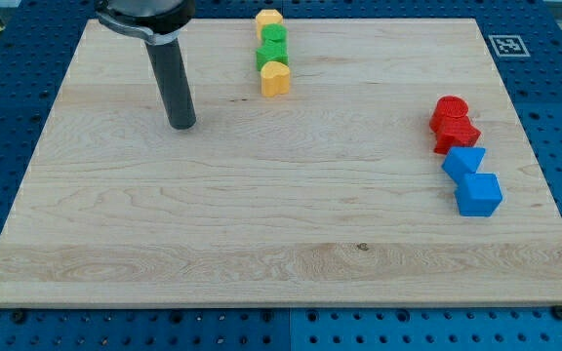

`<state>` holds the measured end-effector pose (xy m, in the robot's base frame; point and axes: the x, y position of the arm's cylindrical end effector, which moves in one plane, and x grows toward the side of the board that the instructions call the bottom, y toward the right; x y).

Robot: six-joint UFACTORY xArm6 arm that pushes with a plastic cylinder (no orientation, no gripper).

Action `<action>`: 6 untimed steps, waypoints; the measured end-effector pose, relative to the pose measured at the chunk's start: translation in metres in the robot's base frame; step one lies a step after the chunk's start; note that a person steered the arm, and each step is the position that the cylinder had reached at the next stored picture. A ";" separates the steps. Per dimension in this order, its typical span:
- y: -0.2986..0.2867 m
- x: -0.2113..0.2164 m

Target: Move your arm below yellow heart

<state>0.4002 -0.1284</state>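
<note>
Now my tip (181,125) rests left of yellow heart (275,79); pincer seemingly none.

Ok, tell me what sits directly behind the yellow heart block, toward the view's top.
Behind the yellow heart block two green blocks line up, touching, then a yellow block at the wooden board's top edge. Their lower parts are partly covered. My tip is off to the view's left.

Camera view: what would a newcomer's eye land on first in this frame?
Probably the dark rod coming down from the view's top left, my tip resting on the wooden board, left of and slightly lower than the yellow heart. That heart ends a short column of yellow and green blocks at top centre. At the right, two red blocks sit above two blue ones.
</note>
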 end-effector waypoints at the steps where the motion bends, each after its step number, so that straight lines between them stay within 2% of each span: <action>1: 0.000 0.000; 2: 0.024 -0.011; 3: 0.096 -0.021; 5: 0.144 -0.022; 6: 0.208 -0.040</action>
